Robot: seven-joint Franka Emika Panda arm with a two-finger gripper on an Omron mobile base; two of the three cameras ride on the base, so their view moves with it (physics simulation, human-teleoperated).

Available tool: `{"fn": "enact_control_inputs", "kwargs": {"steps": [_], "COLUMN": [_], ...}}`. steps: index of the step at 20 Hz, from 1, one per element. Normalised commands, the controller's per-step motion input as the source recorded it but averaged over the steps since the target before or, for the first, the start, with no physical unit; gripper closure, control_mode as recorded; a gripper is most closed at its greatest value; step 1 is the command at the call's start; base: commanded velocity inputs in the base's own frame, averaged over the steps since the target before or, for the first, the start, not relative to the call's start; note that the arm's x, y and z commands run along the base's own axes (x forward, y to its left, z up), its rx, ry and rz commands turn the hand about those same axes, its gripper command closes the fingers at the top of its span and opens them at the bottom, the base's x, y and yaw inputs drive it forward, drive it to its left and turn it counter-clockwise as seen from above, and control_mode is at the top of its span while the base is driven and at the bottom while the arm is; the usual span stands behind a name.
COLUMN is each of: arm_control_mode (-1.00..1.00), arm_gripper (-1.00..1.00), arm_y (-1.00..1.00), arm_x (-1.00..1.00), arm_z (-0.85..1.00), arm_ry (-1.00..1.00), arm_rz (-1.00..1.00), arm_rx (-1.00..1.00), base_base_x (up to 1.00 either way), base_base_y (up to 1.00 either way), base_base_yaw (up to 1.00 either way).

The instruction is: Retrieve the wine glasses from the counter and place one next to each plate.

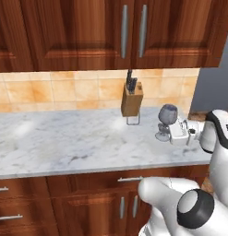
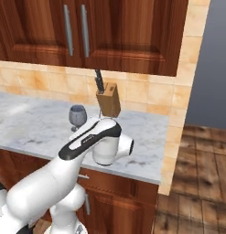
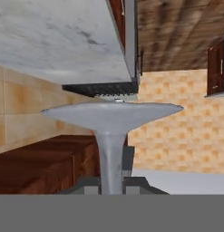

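— Hand view first: what had your tool (image 3: 111, 185) got?

— I had it clamped on the thin stem of a wine glass (image 3: 111, 122); the round foot spread wide just past my fingertips (image 3: 88, 185), seen upside down with the marble above.

— And from the base cameras?

— In the left base view my tool (image 1: 179, 132) sat at the glass's stem, the smoky bowl (image 1: 168, 114) upright above it, foot on or just over the counter (image 1: 64, 138); I couldn't tell which. A wooden knife block (image 1: 132, 98) stood just behind, against the tan tiles (image 1: 51, 90).

— Where on the counter?

— Near its right end, below the dark wood cabinets (image 1: 87, 32).
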Motion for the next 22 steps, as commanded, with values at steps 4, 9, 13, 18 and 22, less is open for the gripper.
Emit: {"fn": "enact_control_inputs", "kwargs": {"steps": [4, 9, 13, 18, 22], "arm_control_mode": [1.0, 1.0, 1.0, 1.0, 1.0], "arm_gripper": [1.0, 1.0, 1.0, 1.0, 1.0], "arm_y": [0.0, 0.0, 0.0, 0.0, 0.0], "arm_x": [0.0, 0.0, 0.0, 0.0, 0.0], "arm_z": [0.0, 0.0, 0.0, 0.0, 0.0], "arm_ry": [0.0, 0.0, 0.0, 0.0, 0.0], "arm_rz": [0.0, 0.0, 0.0, 0.0, 0.0], "arm_rx": [0.0, 0.0, 0.0, 0.0, 0.0], "base_base_x": [-0.45, -0.43, -0.72, -0.94, -0.29], "base_base_y": [-1.0, -1.0, -0.91, -0.41, -0.24], "base_base_yaw": [0.0, 0.03, 0.08, 0.62, 0.91]}}
